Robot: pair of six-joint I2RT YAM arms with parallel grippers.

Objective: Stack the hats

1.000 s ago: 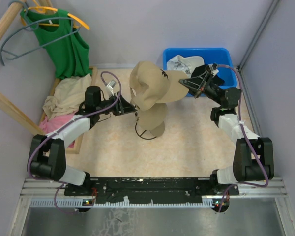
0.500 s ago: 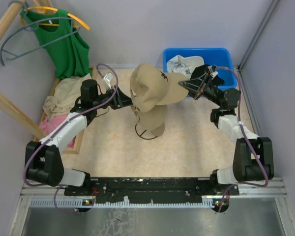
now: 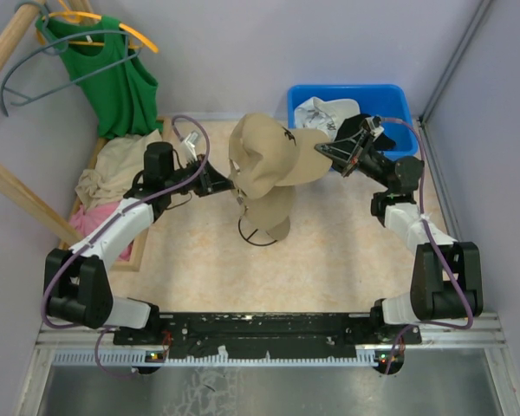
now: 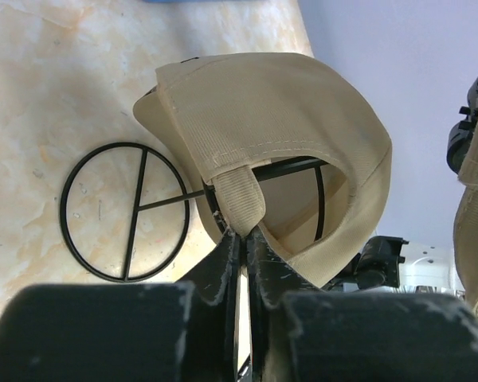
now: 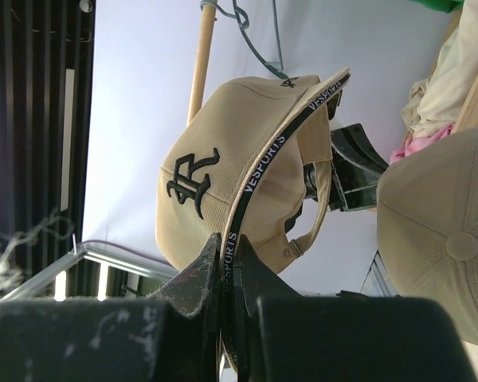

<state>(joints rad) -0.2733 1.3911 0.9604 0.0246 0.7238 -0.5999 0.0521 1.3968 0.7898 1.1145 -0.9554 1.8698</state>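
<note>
While the right tool [image 5: 227, 248] holds as it did a second ago, pinched tight on the brim of the upper tan cap [image 5: 223, 159] and carrying it above the wire stand [image 4: 139, 205], the left tool [image 4: 240, 239] is what has changed. A second ago its jaws stood partly apart at the stand's left side. Now they have come together on the back strap of the lower tan cap [image 4: 279, 111], with the strap's tab nipped between the 2 fingers [image 4: 223, 256]. Wire shows through that cap's rear opening, so I judge it to be the cap seated on the stand, not the 1 in the air.

For the task this reads as a steadying grip: with the seated cap pinned from behind, the upper cap can be drawn down over it without the stand tipping or the lower cap turning. So 1 cap is placed and the 2nd is about to go on. A white cap [image 3: 325, 111] waits in the blue bin [image 3: 390, 94] behind the stand and to its right; a black cap lies beside it.
</note>
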